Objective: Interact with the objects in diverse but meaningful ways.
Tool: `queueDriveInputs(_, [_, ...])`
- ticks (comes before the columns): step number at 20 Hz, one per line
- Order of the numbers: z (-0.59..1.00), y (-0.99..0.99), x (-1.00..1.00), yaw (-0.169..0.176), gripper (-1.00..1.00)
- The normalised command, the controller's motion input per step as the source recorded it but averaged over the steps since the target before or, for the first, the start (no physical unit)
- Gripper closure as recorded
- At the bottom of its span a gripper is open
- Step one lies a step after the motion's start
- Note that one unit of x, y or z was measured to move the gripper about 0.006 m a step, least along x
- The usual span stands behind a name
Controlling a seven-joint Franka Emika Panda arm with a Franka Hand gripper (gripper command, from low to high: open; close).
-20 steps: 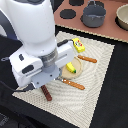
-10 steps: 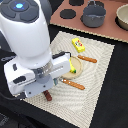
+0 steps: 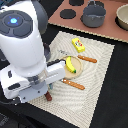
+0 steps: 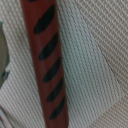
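— What did the work surface look like?

— A black tabletop (image 3: 107, 95) carried a cream woven placemat (image 3: 97, 67) across the middle of the exterior view. Along the upper edge sat a pinkish-brown toy stove board (image 3: 112, 31) with black round burners, and a dark grey pot (image 3: 93, 15) stood on it. A tan bowl (image 3: 122, 16) was cut off at the upper right corner.

— And on the mat?

— A yellow banana (image 3: 71, 65) lay on a round tan plate (image 3: 76, 71) at mid-frame. A flat yellow packet with red marks (image 3: 78, 45) lay above it, with two orange-handled utensils (image 3: 87, 59) near the plate.

— Where was the arm?

— The white arm (image 3: 22, 47) filled the left half; the gripper's fingers were spread wide apart.

— Did the wrist view add anything?

— Yes. It showed a brown sausage stick (image 4: 49, 65) with black diagonal stripes lying on the mat's weave, very close. In the exterior view only its end (image 3: 48, 96) peeked out beneath the arm, at lower left.
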Motion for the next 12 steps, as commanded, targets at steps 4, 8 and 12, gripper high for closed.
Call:
queueDriveInputs(4, [-0.07, -0.12, 0.28, 0.000, 1.00])
queueDriveInputs(8, [-0.04, -0.16, 0.31, 0.000, 1.00])
queueDriveInputs(12, [-0.06, -0.17, 0.30, 0.000, 1.00])
